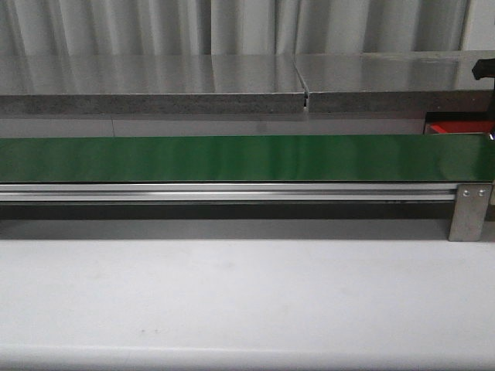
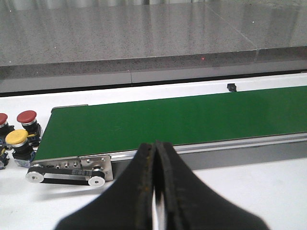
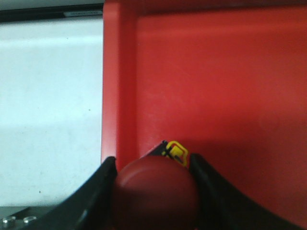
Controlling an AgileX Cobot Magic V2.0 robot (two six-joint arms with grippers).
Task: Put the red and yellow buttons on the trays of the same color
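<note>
Running across the white desk point(image 1: 247, 301) from side to side, a green belt point(image 1: 247, 158) is seen on its aluminium rail point(image 1: 232, 192), with a grey stone counter point(image 1: 155, 81) behind it. A steel bracket point(image 1: 470, 212) closes the rail near the desk's right edge. By the belt's end roller point(image 2: 34, 177), four buttons are grouped on the desk: a yellow button point(image 2: 17, 138) in front, a red button point(image 2: 27, 116) behind it, another red cap point(image 2: 2, 119) cut by the frame, and one more button mostly out of the frame. The red tray point(image 3: 216, 86) is shown beside bare desk. The right gripper point(image 3: 153, 191) is clamped on a red-capped button point(image 3: 154, 194) over the tray's floor, close to its wall; contact with the floor cannot be judged. The left gripper point(image 2: 154, 191) is pressed closed, nothing between its fingers, before the belt.
</note>
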